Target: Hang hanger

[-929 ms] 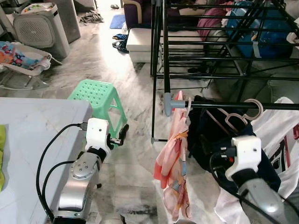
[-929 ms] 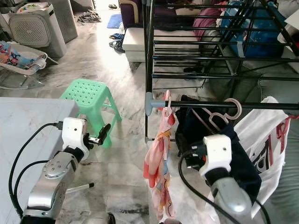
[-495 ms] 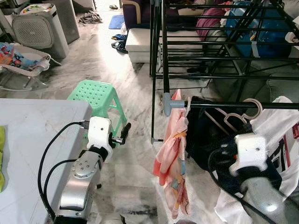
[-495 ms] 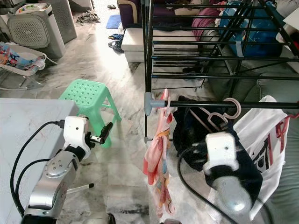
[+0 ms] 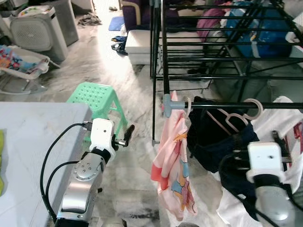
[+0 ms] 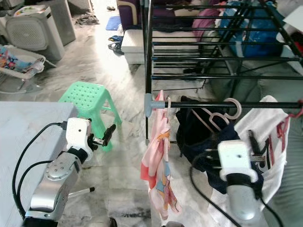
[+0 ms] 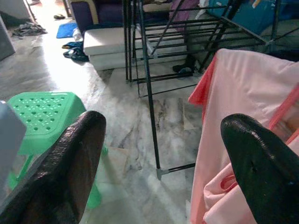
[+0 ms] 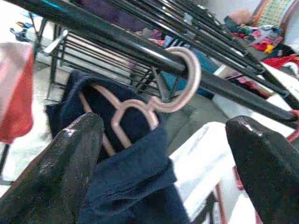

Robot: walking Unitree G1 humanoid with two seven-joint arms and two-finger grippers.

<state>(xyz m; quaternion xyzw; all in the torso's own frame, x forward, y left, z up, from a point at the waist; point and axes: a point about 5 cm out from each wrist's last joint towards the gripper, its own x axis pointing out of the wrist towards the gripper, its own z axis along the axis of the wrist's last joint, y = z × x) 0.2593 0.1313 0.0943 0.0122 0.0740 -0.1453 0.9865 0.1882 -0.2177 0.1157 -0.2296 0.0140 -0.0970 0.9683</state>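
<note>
Pink hanger (image 8: 154, 100) hooked over rack rail (image 8: 93, 28), bearing navy garment (image 8: 126, 186). Right tool (image 8: 163, 154) spread below rail, hanger freed. Left tool (image 7: 159, 154) spread, idle beside rail.

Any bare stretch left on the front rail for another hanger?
Little. Rail is bare between the pink garment at its left end and the pink hanger with dark clothing. Right of that hook, the white shirt crowds it.
</note>
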